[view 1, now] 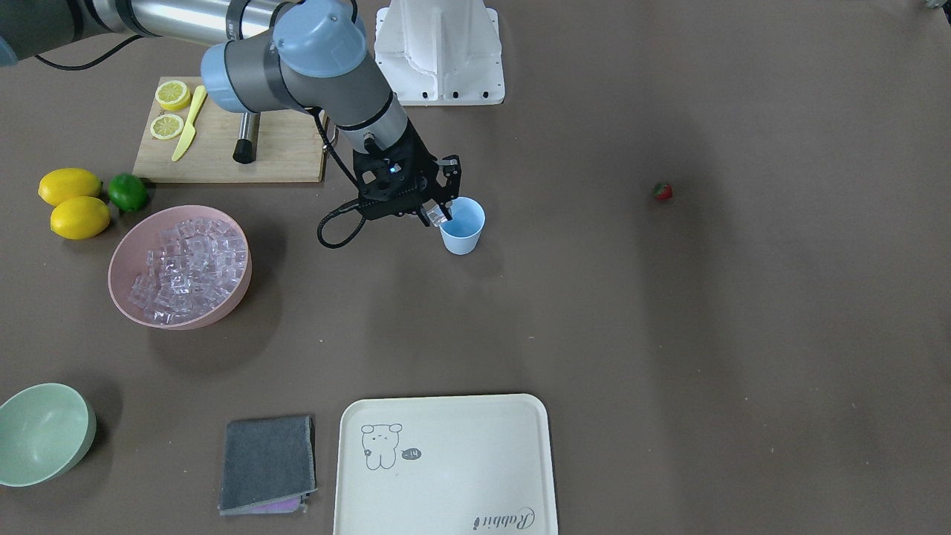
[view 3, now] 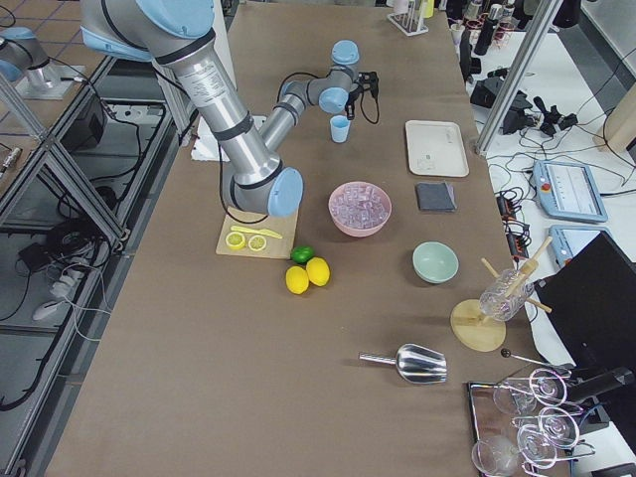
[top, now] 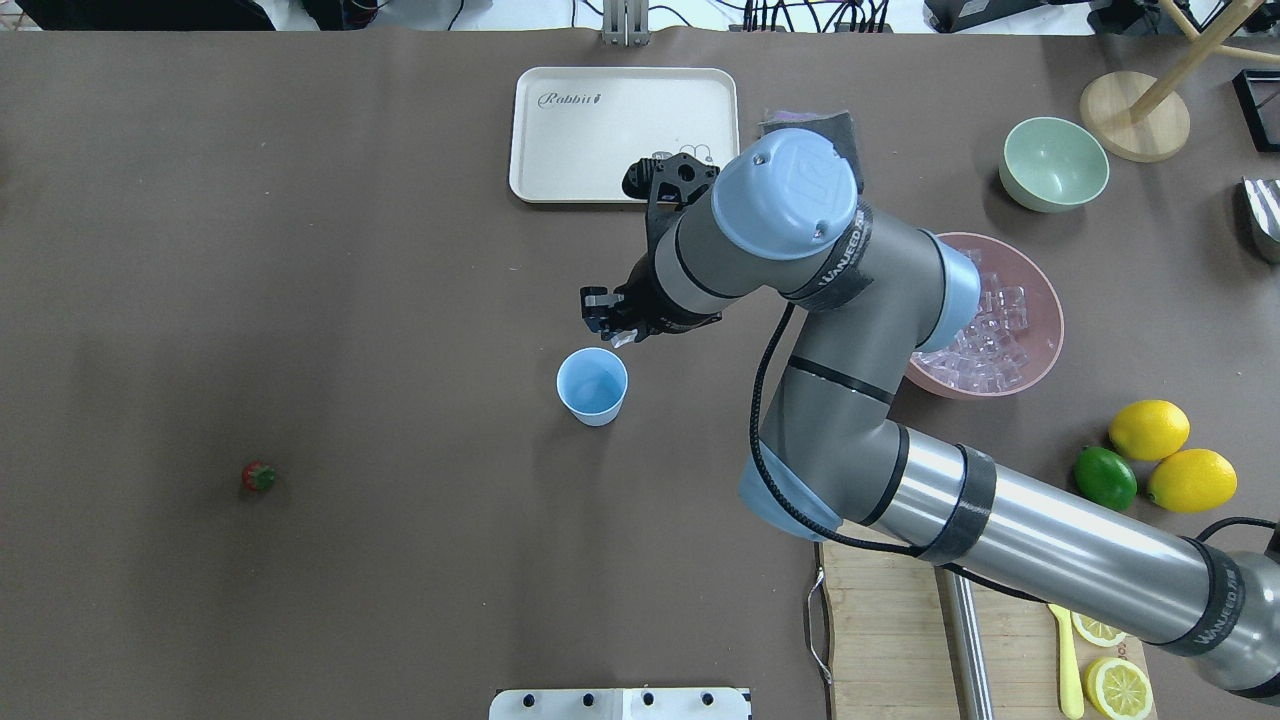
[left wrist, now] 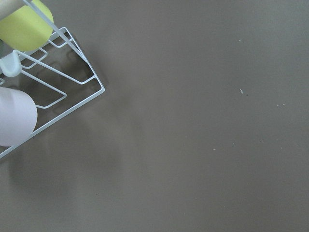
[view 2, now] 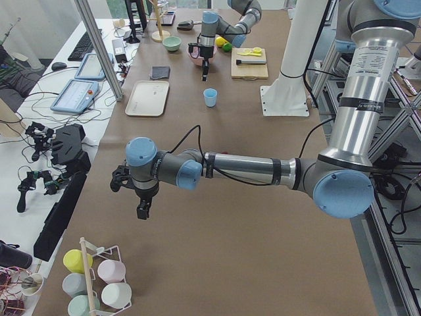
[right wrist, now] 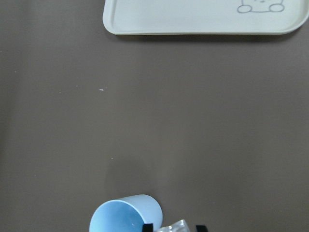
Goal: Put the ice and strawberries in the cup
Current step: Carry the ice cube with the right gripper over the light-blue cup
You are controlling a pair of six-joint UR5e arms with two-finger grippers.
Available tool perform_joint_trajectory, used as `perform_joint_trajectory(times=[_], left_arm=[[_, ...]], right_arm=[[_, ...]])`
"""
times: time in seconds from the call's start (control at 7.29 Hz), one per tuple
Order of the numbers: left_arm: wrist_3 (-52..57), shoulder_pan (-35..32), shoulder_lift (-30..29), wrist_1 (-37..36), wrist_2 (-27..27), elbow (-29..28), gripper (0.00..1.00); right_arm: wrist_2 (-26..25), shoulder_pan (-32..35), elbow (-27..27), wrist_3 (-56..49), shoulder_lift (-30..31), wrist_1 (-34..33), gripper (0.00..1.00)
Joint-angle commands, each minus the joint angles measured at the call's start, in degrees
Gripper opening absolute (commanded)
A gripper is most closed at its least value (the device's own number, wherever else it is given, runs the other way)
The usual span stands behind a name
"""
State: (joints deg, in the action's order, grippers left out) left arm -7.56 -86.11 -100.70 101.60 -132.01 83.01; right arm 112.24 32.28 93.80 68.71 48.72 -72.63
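Observation:
The light-blue cup (view 1: 462, 225) stands upright mid-table, also in the overhead view (top: 592, 386) and the right wrist view (right wrist: 126, 215). My right gripper (view 1: 438, 214) hangs above the cup's rim, shut on one clear ice cube (right wrist: 176, 226); the cube sits just beside the rim in the wrist view. Several more ice cubes (view 1: 189, 267) fill the pink bowl (view 1: 122, 253). The small red strawberry (view 1: 663, 192) lies alone on the table, far from both grippers (top: 259, 477). My left gripper (view 2: 141, 210) hovers over bare table at the far end; I cannot tell if it is open.
A cream tray (view 1: 446, 461), a grey cloth (view 1: 267, 464) and a pale green bowl (view 1: 41, 435) sit along the operators' edge. A cutting board (view 1: 223, 148) with lemon halves, two lemons (view 1: 74, 200) and a lime (view 1: 128, 192) lie near the pink bowl. A wire cup rack (left wrist: 48, 82) is by the left wrist.

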Motion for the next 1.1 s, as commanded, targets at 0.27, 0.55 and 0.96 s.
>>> perform_joint_trajectory(times=[0.27, 0.55, 0.96], left_arm=[[0.1, 0.2, -0.3, 0.0, 0.0, -0.4, 0.98], [0.1, 0.2, -0.3, 0.0, 0.0, -0.9, 0.98], [0.1, 0.2, -0.3, 0.2, 0.0, -0.9, 0.98]], right_arm=[[-2.0, -3.3, -2.5, 2.7, -1.5, 0.1, 0.00], [-2.1, -4.1, -2.5, 4.3, -2.0, 0.1, 0.00], [-4.2, -4.7, -2.9, 4.7, -1.9, -0.2, 0.78]])
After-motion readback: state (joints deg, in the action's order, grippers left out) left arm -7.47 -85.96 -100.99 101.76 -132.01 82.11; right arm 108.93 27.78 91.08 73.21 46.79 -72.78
